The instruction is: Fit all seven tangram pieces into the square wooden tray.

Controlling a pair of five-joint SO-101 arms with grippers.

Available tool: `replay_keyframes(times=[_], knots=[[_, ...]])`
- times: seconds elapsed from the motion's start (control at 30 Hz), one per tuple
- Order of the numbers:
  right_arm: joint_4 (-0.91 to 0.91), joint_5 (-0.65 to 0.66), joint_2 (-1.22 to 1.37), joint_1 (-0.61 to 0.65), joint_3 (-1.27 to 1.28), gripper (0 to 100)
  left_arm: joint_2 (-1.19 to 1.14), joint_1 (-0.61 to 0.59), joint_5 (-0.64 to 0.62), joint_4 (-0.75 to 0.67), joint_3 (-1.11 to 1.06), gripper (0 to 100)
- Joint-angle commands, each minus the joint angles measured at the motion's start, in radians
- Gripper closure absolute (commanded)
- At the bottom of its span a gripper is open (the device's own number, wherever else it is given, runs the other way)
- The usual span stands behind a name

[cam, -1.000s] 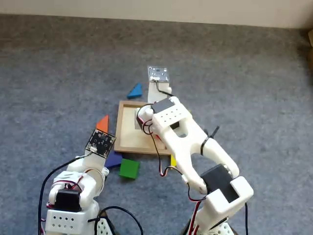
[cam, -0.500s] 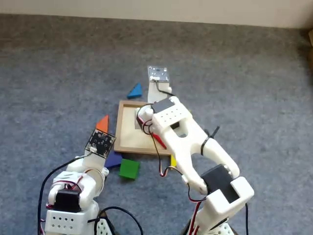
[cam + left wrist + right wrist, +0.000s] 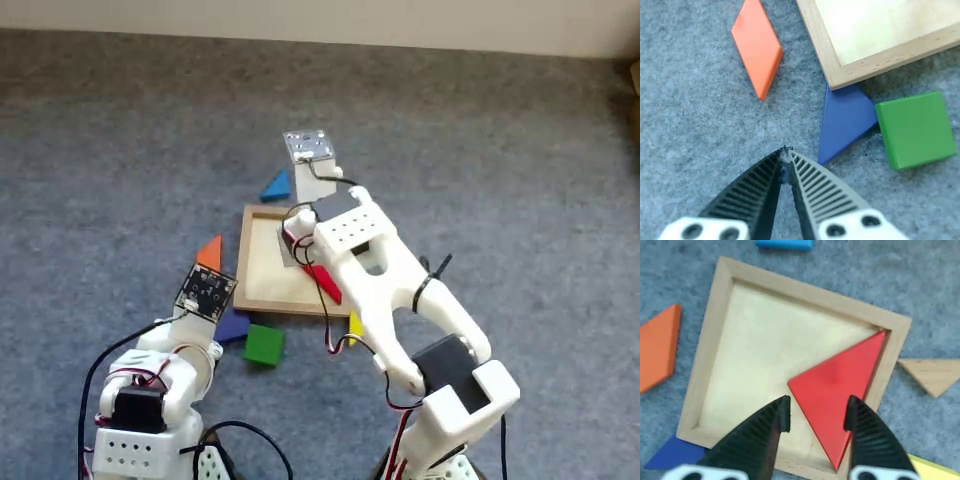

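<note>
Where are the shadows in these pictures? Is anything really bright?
Left wrist view: a thin dark shadow sits between the green square and the blue triangle. Right wrist view: the tray floor looks bright and pale. High view: the carpet is evenly lit, with no hard shadows.

Big triangle (image 3: 837, 387) inside tray (image 3: 710, 340) corner

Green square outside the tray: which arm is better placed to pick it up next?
Probably left. The left tool, shut, hangs over the carpet close to the green square, while the right tool is closing around the red triangle, over the tray.
</note>
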State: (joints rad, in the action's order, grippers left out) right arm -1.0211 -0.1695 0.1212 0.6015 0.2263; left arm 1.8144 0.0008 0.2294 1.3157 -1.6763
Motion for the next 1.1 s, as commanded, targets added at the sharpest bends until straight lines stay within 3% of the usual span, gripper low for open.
replay_keyframes(times=[0.0, 0.23, 0.9, 1.07], knots=[[0.051, 0.046, -0.013, -0.012, -0.025, 89.0, 0.005, -0.004, -0.006, 0.005, -0.019, 99], [0.243, 0.049, -0.015, -0.016, 0.173, 90.5, 0.005, -0.004, -0.006, 0.005, -0.019, 99], [0.191, 0.049, -0.024, -0.153, 0.206, 90.5, 0.005, -0.004, -0.006, 0.005, -0.019, 99], [0.064, 0.051, -0.053, -0.156, 0.154, 90.5, 0.005, -0.004, -0.006, 0.005, -0.019, 99]])
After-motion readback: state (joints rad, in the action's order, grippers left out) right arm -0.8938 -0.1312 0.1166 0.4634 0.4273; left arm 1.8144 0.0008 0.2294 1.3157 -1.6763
